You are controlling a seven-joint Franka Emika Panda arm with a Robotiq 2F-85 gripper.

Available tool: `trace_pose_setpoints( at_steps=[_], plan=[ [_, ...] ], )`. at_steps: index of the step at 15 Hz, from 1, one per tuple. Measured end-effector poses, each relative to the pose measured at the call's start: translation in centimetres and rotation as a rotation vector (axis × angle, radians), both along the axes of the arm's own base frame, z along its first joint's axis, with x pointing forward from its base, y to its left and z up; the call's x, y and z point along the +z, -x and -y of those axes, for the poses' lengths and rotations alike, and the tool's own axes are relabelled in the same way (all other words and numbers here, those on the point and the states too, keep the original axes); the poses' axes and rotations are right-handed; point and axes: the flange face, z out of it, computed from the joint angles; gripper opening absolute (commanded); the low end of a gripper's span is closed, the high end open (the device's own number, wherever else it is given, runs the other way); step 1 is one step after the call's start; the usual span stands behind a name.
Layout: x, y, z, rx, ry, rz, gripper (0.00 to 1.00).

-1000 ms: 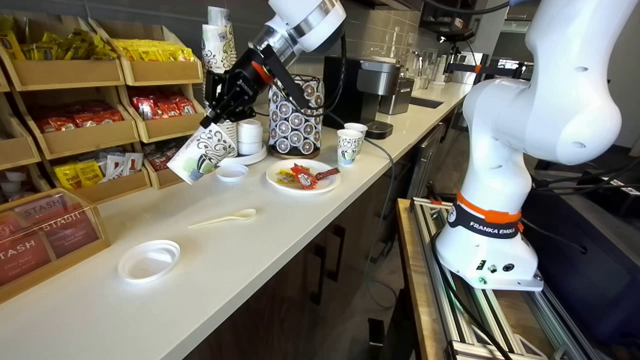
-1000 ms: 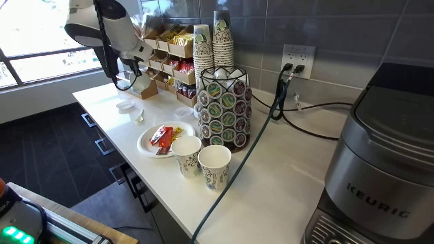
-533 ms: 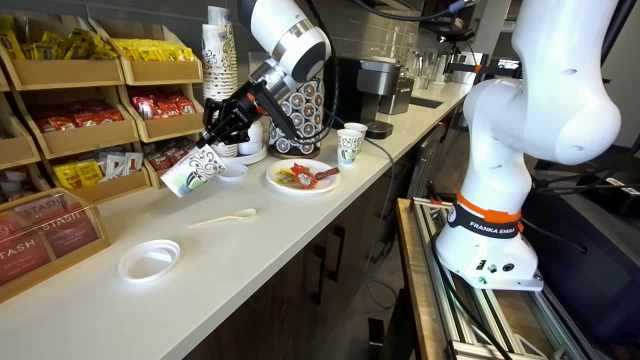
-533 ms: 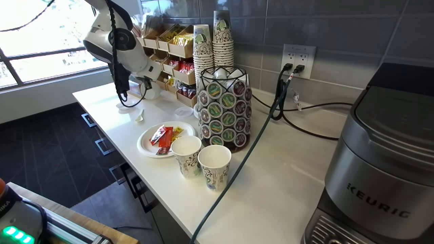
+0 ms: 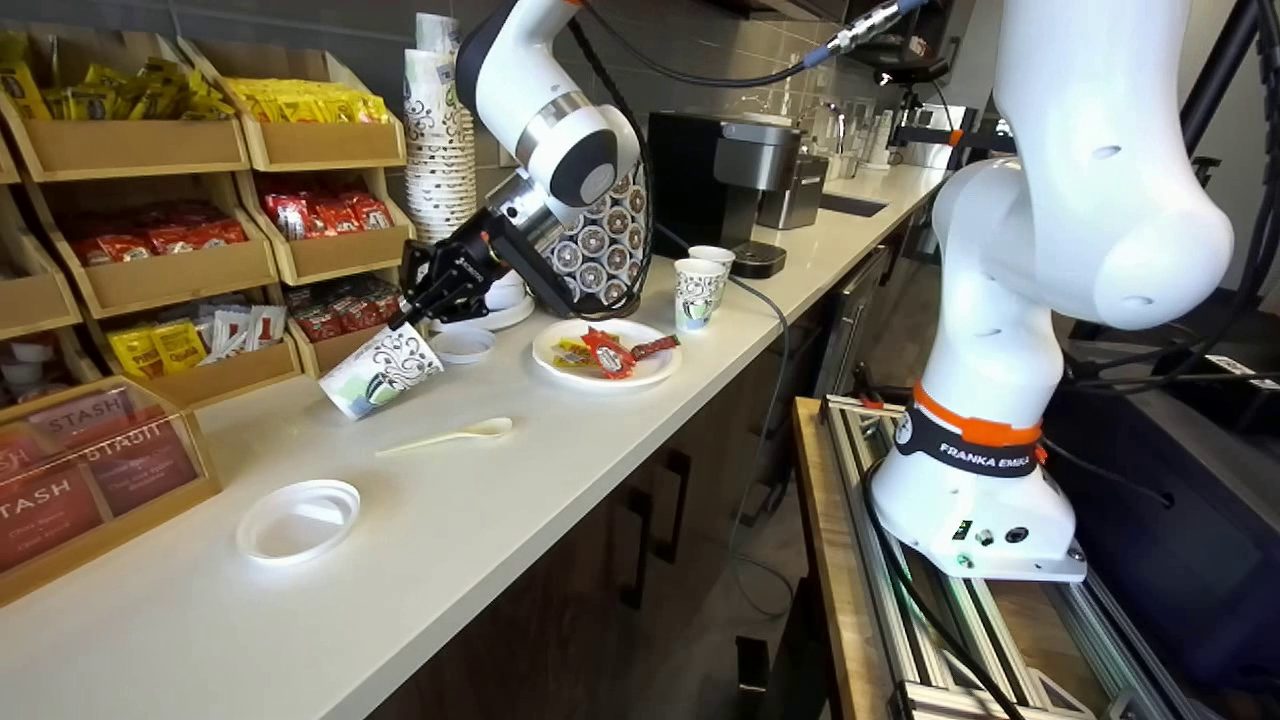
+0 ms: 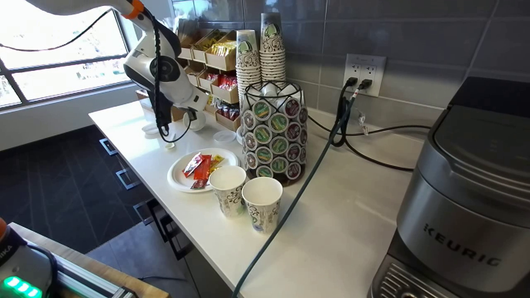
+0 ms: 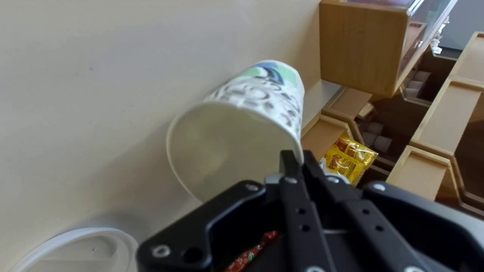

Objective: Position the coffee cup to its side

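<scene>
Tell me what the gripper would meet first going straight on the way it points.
Probably the countertop: the gripper slants down toward it, and the coffee cup it pinches would likely touch first. Any gap beneath is hard to judge.

In an exterior view we look toward the coffeemaker (image 5: 690, 185); in an exterior view, toward the window (image 6: 62, 78) (in both exterior views, the plate (image 5: 560, 372)). The wrist view closely faces the cup (image 7: 236, 130).
</scene>
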Motion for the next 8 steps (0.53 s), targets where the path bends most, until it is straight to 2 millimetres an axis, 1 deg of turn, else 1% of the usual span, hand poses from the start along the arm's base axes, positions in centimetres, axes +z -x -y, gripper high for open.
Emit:
trace_pose_setpoints(
  at_steps=[1,2,5,6,8],
  plan=[
    [-0.1,-0.3,0.2,0.0,-0.003,0.003,0.35],
    [-0.1,-0.5,0.4,-0.001,-0.006,0.007,0.4],
    [0.6,-1.0,0.9,0.009,0.002,0.027,0.62],
    [1.1,-1.1,1.2,0.02,0.015,0.038,0.71],
    [2.9,-1.3,1.9,0.038,0.071,0.061,0.84]
  ],
)
